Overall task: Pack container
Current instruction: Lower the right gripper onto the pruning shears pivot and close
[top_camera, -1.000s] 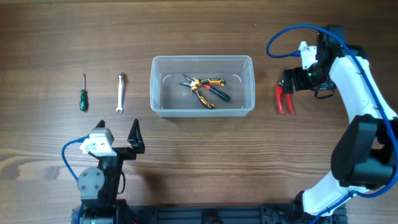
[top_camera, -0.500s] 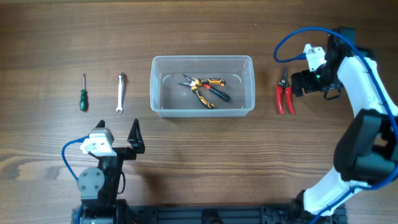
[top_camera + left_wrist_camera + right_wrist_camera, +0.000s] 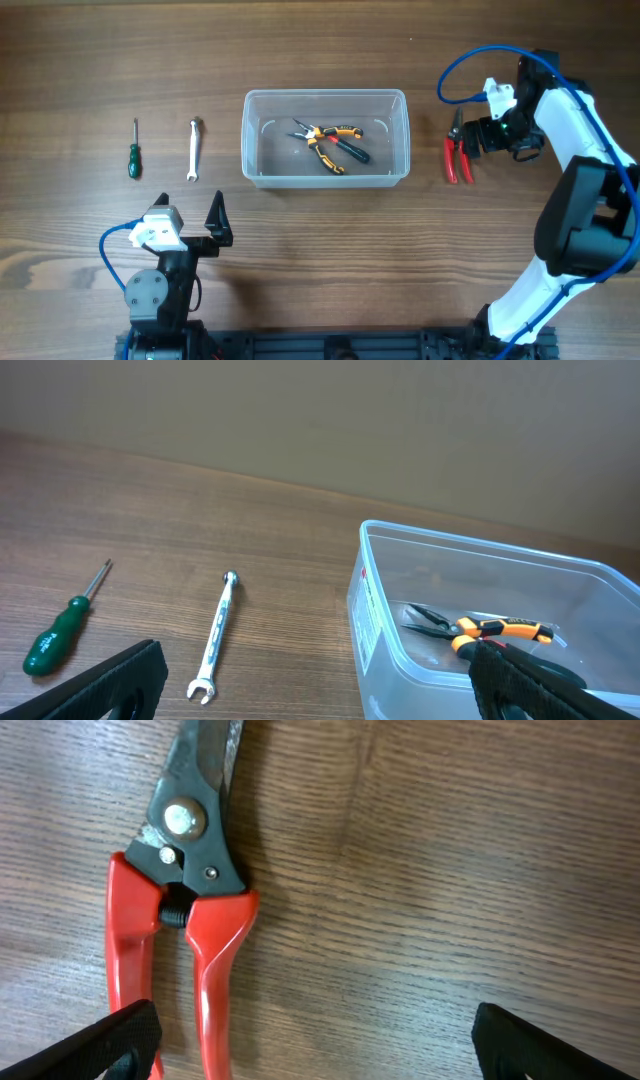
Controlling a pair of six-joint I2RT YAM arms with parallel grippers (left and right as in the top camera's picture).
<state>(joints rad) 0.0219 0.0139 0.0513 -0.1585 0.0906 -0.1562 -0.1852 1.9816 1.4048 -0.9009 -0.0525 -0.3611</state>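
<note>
Red-handled cutters (image 3: 192,855), blade tips and handle ends beyond the right wrist view's edges.

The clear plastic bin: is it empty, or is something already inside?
Not empty. The container holds orange-and-black pliers on its floor; the red-handled cutters, wrench and screwdriver lie outside it.

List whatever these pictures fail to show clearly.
- Red cutters: right wrist view cuts off blade tips at the top edge and handle ends at the bottom.
- Pliers in the container: left wrist view, partly behind a finger of the left gripper; overhead, too small to count the overlapping tools.
- Container's right end: beyond the left wrist view's edge.
- Screwdriver tip type: too small overhead.
</note>
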